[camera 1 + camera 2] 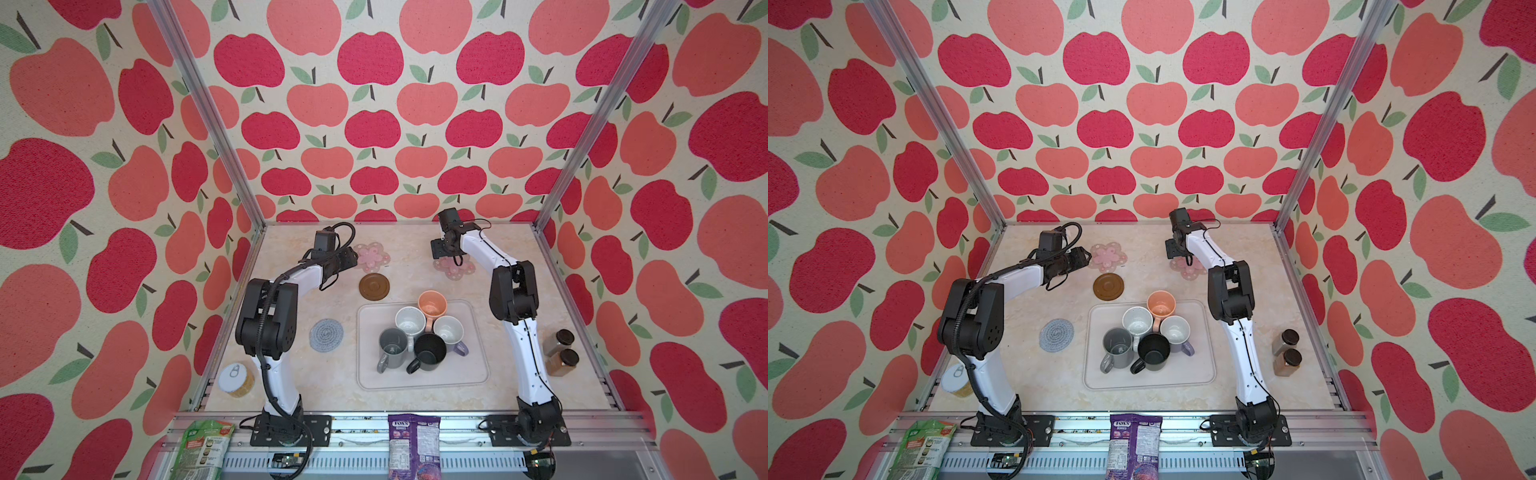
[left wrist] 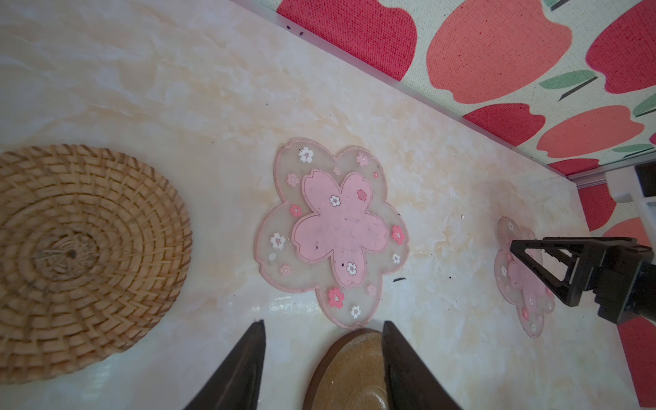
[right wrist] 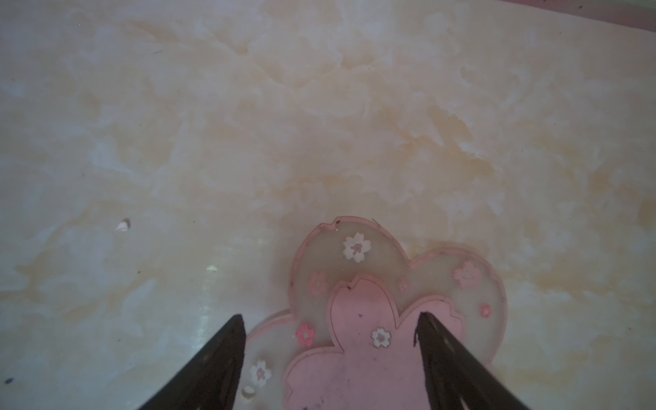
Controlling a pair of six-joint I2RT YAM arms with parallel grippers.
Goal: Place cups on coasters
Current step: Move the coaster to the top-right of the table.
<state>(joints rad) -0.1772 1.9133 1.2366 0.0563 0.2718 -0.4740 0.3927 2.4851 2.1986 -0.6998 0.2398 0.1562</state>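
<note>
Five cups stand clustered on the pale tray (image 1: 478, 374): grey (image 1: 392, 347), white (image 1: 410, 320), black (image 1: 429, 352), peach-orange (image 1: 432, 303) and lavender (image 1: 449, 330). Four coasters show from above: two pink flowers (image 1: 372, 256) (image 1: 453, 268), a dark brown round (image 1: 375, 286) and a grey-blue crocheted one (image 1: 326, 335). The woven rattan coaster (image 2: 81, 259) appears only in the left wrist view. My left gripper (image 2: 323, 322) hovers open and empty beside the left flower coaster (image 2: 333, 230). My right gripper (image 3: 331, 315) is open and empty above the right flower coaster (image 3: 372, 340).
A tin can (image 1: 237, 380) sits at the front left corner. Two brown spice jars (image 1: 561, 351) stand by the right wall. A green packet (image 1: 203, 449) and a purple snack bag (image 1: 413, 444) lie on the front rail. Apple-patterned walls close in three sides.
</note>
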